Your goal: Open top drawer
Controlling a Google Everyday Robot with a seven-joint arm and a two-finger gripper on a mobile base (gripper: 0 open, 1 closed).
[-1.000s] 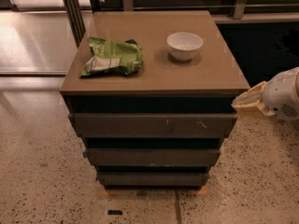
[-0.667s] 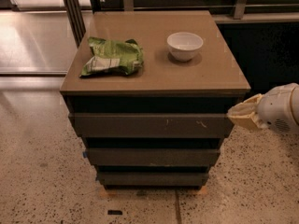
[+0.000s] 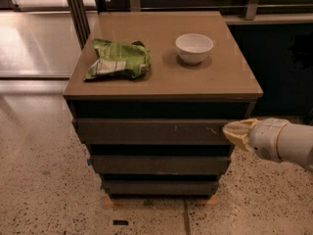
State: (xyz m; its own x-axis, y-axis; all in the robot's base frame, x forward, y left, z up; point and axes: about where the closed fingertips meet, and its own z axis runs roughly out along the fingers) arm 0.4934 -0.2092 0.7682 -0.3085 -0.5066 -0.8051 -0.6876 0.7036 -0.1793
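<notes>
Where the top drawer (image 3: 146, 131) ends on the right, the gripper (image 3: 238, 133) sits level with the drawer front, pale beige tip pointing left. The tip overlaps the drawer front's right end in the camera view; actual contact cannot be told. The gripper is shut; nothing is seen held in it. A white arm segment (image 3: 283, 141) runs from the gripper out to the right edge of the frame.

The top drawer is the uppermost and widest dark grey-brown front of the cabinet. It lies just below a dark recess (image 3: 156, 109) under the cabinet top (image 3: 234, 77). The front looks closed, lying back under the top's front edge. Small pale scratch marks (image 3: 211, 129) show right of centre, just left of the gripper tip. Below are a second drawer front (image 3: 159, 164) and a third drawer front (image 3: 159, 186), each narrower and dark.

On the tan cabinet top, a white bowl (image 3: 194, 48) stands upright, right of centre. A crumpled green packet (image 3: 120, 59) lies flat on the left side, well apart from the bowl. The cabinet stands on a speckled floor (image 3: 44, 180), with a small dark mark (image 3: 120, 223) on the floor in front. A dark metal post (image 3: 76, 9) rises behind the cabinet's back left corner.
</notes>
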